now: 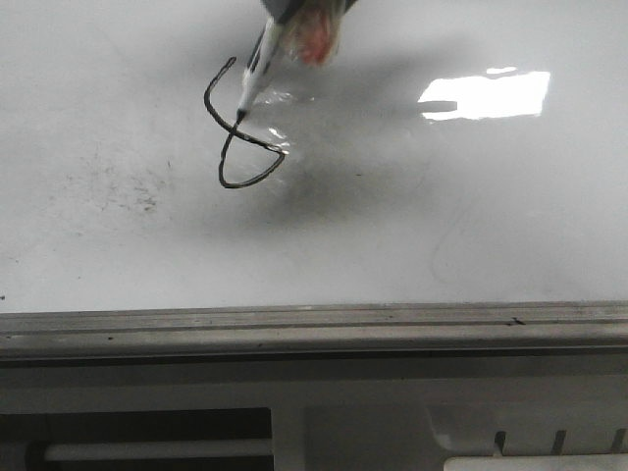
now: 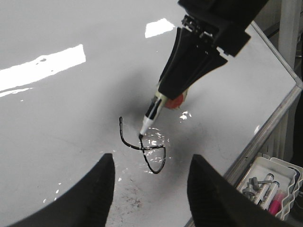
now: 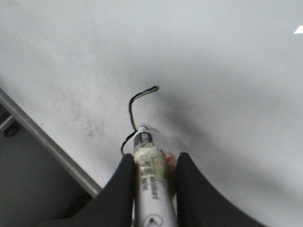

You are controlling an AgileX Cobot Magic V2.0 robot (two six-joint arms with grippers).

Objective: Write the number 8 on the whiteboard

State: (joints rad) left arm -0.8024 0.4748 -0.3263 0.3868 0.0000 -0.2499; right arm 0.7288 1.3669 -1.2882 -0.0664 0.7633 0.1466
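The whiteboard (image 1: 412,226) is glossy white with a grey metal edge strip. A thin black number 8 (image 1: 238,128) is drawn on it, with a closed pointed lower loop and an open top loop; it also shows in the left wrist view (image 2: 142,146) and partly in the right wrist view (image 3: 137,104). My right gripper (image 3: 152,163) is shut on a white marker (image 1: 257,69), whose tip touches the board just above the figure's crossing. It also shows in the left wrist view (image 2: 163,97). My left gripper (image 2: 150,177) is open and empty, hovering above the board near the figure.
Faint grey smudges (image 1: 128,186) lie left of the figure. Glare patches (image 1: 486,95) reflect on the board. The board's grey edge strip (image 1: 314,319) runs along the front. A white tray (image 2: 270,184) with spare markers sits beyond the board's edge.
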